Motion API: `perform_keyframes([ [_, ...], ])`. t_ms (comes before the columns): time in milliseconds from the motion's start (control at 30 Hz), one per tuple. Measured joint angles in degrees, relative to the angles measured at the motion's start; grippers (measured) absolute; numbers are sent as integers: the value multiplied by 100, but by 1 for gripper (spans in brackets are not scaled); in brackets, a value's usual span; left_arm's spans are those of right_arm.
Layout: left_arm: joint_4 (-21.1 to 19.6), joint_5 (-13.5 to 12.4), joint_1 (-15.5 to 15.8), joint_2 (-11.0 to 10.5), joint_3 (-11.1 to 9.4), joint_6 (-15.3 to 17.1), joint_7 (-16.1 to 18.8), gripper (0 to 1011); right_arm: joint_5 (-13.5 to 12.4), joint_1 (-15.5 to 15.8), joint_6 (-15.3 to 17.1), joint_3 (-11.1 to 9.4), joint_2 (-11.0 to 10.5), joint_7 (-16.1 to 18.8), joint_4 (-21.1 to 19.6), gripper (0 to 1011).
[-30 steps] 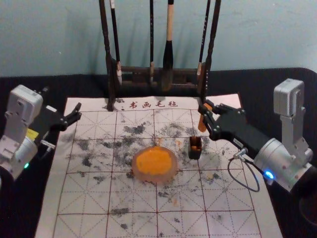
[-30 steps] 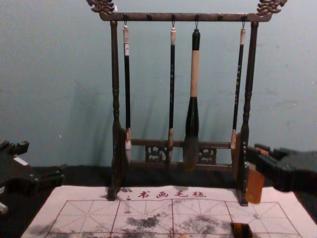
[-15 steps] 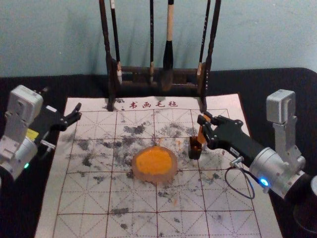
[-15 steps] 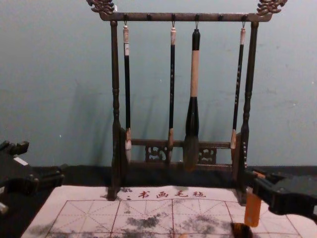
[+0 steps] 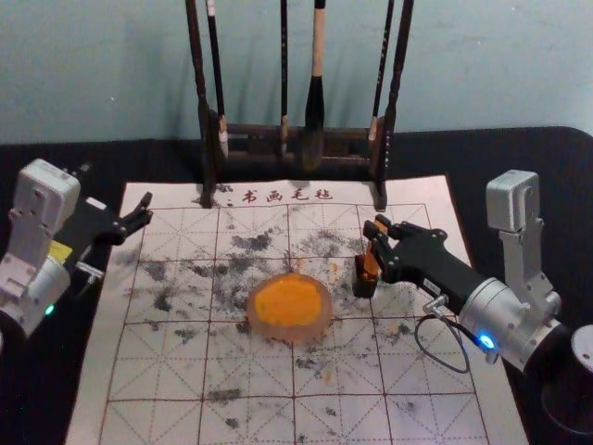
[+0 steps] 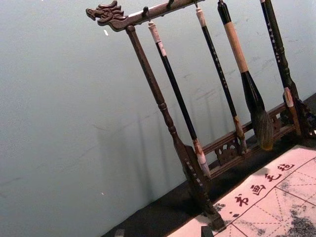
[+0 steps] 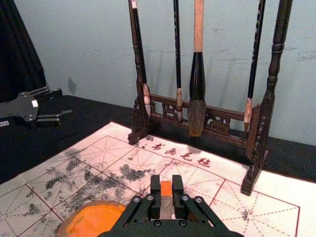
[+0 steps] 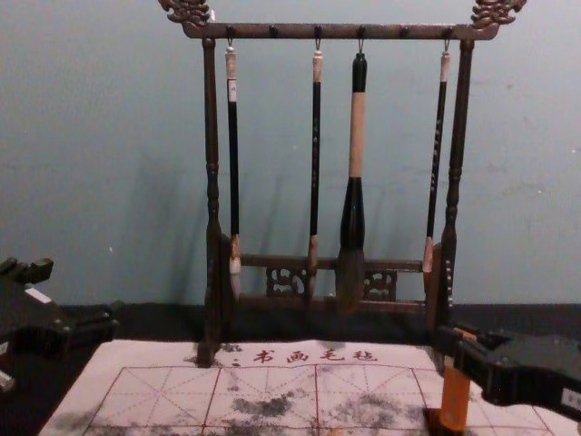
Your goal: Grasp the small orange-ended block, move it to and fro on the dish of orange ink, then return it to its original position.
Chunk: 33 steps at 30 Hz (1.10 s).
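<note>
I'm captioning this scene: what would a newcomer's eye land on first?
Probably the bright orange ink in its round dish, near the mat's centre. Next, perhaps, the dark rack behind with four hanging brushes, then the right gripper gripping the orange block at the small dark holder, right of the dish.

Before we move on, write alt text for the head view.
The right gripper holds an orange block at a small dark holder, beside a dish of orange ink on a gridded mat; the left gripper is parked open.
</note>
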<state>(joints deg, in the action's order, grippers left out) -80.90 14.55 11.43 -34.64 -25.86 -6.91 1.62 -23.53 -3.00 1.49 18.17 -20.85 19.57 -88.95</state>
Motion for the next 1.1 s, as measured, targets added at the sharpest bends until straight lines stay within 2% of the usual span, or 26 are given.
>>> perform_keyframes([
  [567, 0, 0, 0, 0, 0, 0, 0, 1001, 76, -39, 44, 23, 65, 10, 124, 129],
  [1100, 0, 0, 0, 0, 0, 0, 0, 1001, 358, -146, -107, 116, 175, 1, 513, 129],
])
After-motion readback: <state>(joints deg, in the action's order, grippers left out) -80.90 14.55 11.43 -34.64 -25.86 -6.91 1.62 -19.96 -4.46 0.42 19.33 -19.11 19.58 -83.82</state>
